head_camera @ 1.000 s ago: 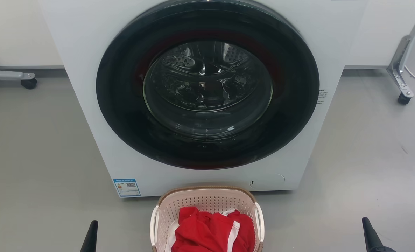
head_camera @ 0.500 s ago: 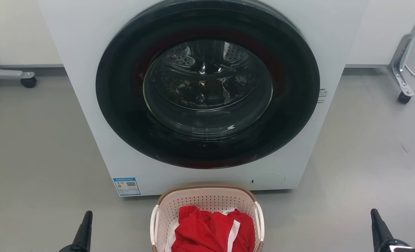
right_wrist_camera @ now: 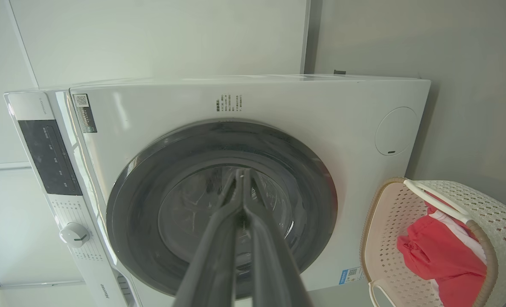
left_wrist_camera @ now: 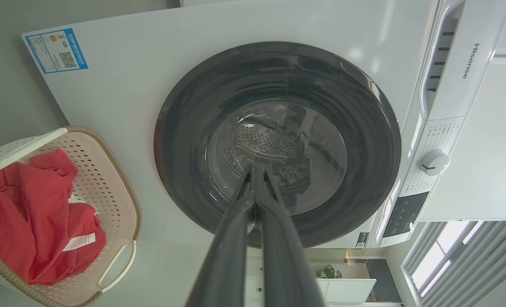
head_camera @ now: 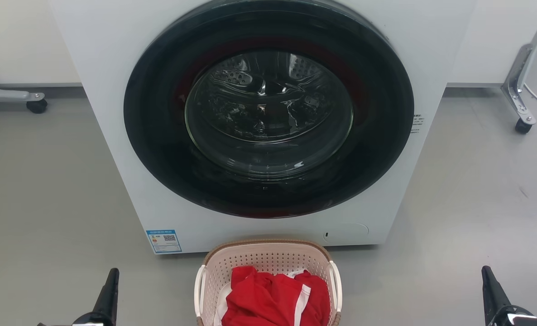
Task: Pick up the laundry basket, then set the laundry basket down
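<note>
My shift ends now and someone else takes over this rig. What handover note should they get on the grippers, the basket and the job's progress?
Left gripper: shut, empty, off to the basket's left, not touching it.
Right gripper: shut, empty, off to the basket's right, not touching it.
Laundry basket: on the floor directly in front of the washing machine, whose door is closed; red clothing lies inside.
Done: nothing yet; the basket is neither gripped nor lifted.
Left: probably open both grippers, take the white side handles, lift, then set it down.
</note>
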Robot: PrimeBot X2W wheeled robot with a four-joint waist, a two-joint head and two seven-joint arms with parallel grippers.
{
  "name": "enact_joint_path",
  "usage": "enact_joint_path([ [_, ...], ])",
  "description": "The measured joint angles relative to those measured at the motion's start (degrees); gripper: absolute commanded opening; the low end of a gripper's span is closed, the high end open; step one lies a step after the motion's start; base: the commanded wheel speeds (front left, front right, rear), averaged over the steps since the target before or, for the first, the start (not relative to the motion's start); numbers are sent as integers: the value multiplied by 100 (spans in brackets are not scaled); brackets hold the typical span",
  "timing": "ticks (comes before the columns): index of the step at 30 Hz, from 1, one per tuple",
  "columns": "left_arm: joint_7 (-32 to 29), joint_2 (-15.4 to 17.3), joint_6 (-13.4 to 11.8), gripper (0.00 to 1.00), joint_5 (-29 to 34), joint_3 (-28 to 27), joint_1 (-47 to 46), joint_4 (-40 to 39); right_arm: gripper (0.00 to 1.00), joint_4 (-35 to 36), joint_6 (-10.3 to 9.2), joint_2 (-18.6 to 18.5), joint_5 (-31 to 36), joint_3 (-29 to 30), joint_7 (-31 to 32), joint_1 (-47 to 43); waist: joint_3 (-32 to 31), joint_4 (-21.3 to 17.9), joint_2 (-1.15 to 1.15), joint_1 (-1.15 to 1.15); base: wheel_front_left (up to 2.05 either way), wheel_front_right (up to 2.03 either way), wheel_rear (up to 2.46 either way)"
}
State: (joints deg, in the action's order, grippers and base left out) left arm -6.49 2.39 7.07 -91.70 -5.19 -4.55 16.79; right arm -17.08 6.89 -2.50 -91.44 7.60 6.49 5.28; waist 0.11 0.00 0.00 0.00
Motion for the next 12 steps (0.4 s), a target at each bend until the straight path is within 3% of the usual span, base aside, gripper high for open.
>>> enact_joint_path([
  [12, 0, -2, 0, 0, 0, 1, 0, 2, 0, -1, 0, 0, 0, 0, 0, 0, 0, 0, 0, 0, 0, 0, 0],
])
